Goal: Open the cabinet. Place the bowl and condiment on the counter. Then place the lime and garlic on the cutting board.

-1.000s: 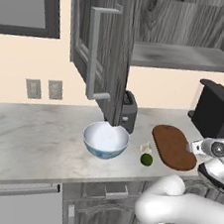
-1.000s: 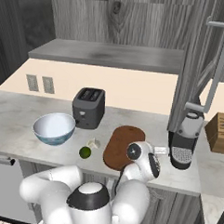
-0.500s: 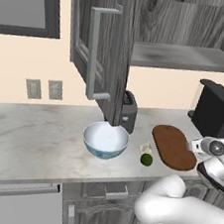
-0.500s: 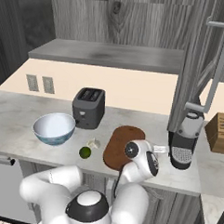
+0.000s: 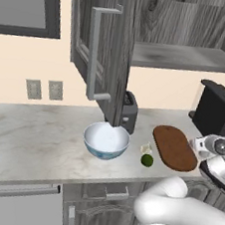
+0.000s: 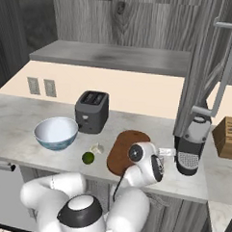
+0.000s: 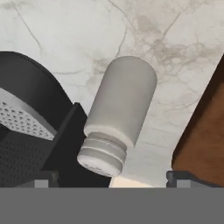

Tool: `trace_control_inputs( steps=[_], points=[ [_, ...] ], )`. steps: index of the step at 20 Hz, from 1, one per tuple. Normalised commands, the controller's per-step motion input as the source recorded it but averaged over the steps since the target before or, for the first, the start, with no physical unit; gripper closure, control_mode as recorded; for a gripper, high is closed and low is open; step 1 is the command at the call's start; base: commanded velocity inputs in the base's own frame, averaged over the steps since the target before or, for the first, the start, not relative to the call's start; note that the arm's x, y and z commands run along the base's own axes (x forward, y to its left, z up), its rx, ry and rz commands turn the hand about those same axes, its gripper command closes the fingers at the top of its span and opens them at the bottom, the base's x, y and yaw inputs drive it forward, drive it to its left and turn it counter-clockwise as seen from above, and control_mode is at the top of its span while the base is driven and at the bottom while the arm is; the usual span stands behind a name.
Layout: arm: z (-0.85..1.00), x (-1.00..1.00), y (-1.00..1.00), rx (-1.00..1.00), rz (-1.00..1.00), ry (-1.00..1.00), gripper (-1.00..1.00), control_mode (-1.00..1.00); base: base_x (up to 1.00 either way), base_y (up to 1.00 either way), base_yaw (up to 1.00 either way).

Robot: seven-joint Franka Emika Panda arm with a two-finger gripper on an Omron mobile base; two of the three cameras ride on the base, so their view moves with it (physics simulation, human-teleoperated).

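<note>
One pale beige shaker bottle (image 7: pixel 117 114) standing upright on the light marble counter (image 5: pixel 35 144) between two spread claw (image 7: pixel 111 180) tips, one blue-and-white bowl (image 5: pixel 105 141), one green lime (image 5: pixel 147 160) and one off-white garlic bulb (image 5: pixel 146 148) sitting beside one oval dark wooden cutting board (image 5: pixel 174 147), grey cabinet door (image 5: pixel 105 48) hanging open.

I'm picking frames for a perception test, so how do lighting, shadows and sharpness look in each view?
Left base view: even, soft light, no glare; the open cabinet door hides part of the bowl. Right base view: sharp, faint shadows under the lime. Hand view: the condiment looms close, slightly soft, a pale shadow beneath it on the counter.
</note>
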Motion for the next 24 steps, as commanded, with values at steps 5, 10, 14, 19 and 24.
trace_control_inputs(
  steps=[5,10,14,19,24],
  points=[
    [0.63,-0.17,0.45,0.01,0.00,0.01,-1.00,-1.00,0.00,0.00,0.00],
    [0.62,-0.19,0.81,0.08,0.00,0.15,-1.00,-1.00,0.00,0.00,0.00],
    [0.57,-0.11,0.83,0.18,0.06,0.30,-1.00,-1.00,0.00,0.00,0.00],
    [0.15,-0.20,0.65,0.18,0.06,0.31,-1.00,-1.00,0.00,0.00,0.00],
    [-0.04,-0.15,0.76,0.10,0.04,0.30,-1.00,-1.00,0.00,0.00,0.00]
  ],
)
